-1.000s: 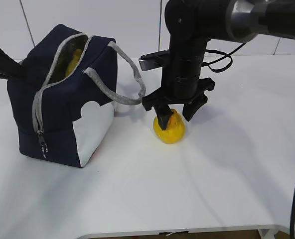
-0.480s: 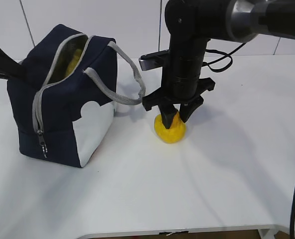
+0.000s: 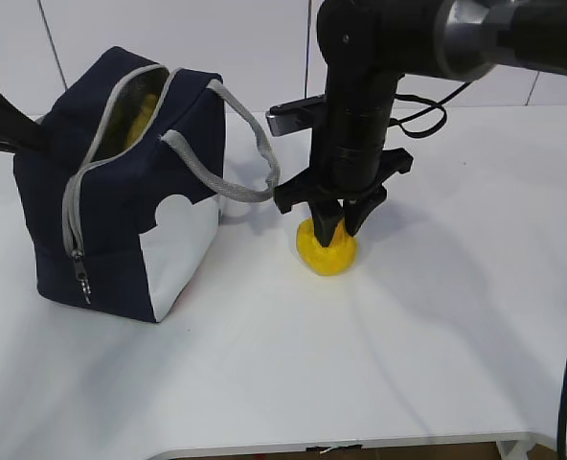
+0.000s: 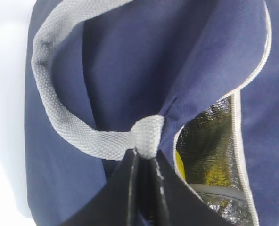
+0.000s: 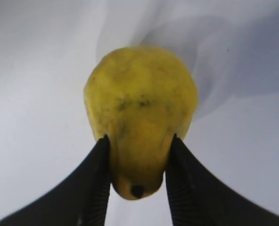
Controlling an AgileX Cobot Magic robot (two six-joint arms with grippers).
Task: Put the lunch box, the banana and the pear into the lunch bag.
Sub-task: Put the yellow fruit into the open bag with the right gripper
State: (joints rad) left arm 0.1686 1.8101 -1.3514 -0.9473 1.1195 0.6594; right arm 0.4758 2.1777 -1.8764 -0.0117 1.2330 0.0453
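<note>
On the white desk (image 3: 408, 345) just right of the bag (image 3: 121, 192), the right gripper (image 3: 336, 222) comes straight down on the pear (image 3: 327, 251), jaws pressing its narrow stem end on both sides; the fruit rests on the desk, not yet lifted. The left gripper (image 4: 142, 188) has its jaws closed on the bag's far handle (image 4: 78, 127), holding the mouth open, with something yellow showing inside the foil lining. The pear looks firm, smooth and tapering, likely to slip, so a grip lower toward its wider belly seems safer.
</note>
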